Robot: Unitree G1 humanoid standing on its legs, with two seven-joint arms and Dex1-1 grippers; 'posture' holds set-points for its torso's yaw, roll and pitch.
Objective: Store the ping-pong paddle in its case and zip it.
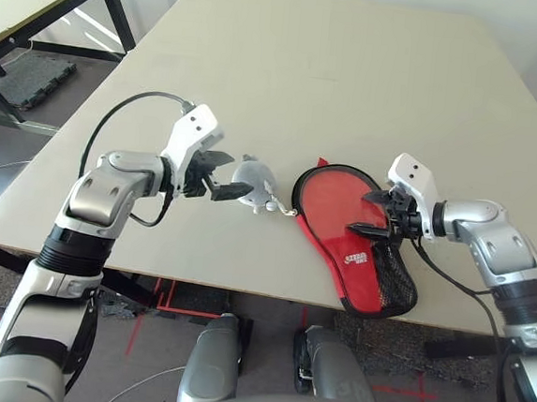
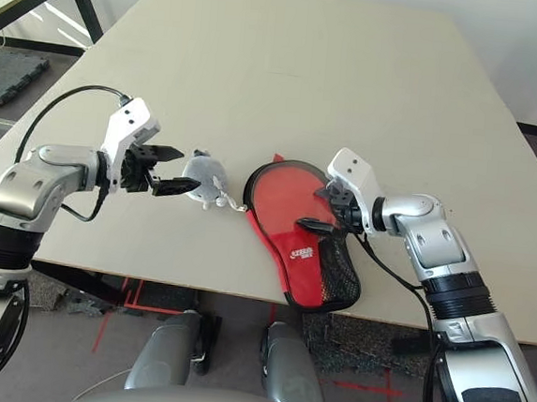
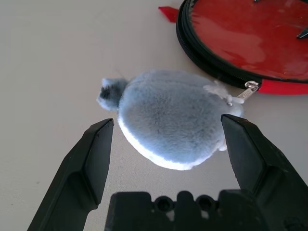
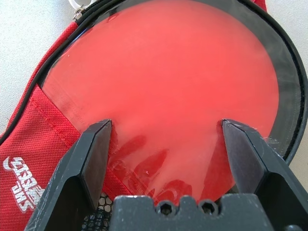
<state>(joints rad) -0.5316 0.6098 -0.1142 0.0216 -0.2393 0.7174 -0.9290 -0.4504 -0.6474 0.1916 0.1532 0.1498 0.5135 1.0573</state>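
The ping-pong paddle [image 4: 168,96] is showing a glossy red face. The case [image 1: 362,266] is showing red fabric, white logo, black mesh; the plush ball [image 3: 168,125] is looking grey

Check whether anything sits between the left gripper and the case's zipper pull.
Yes. The grey plush ball lies on the table directly between the open left gripper and the zipper pull at the rim of the case. It appears attached to the pull, so it may be the handle.
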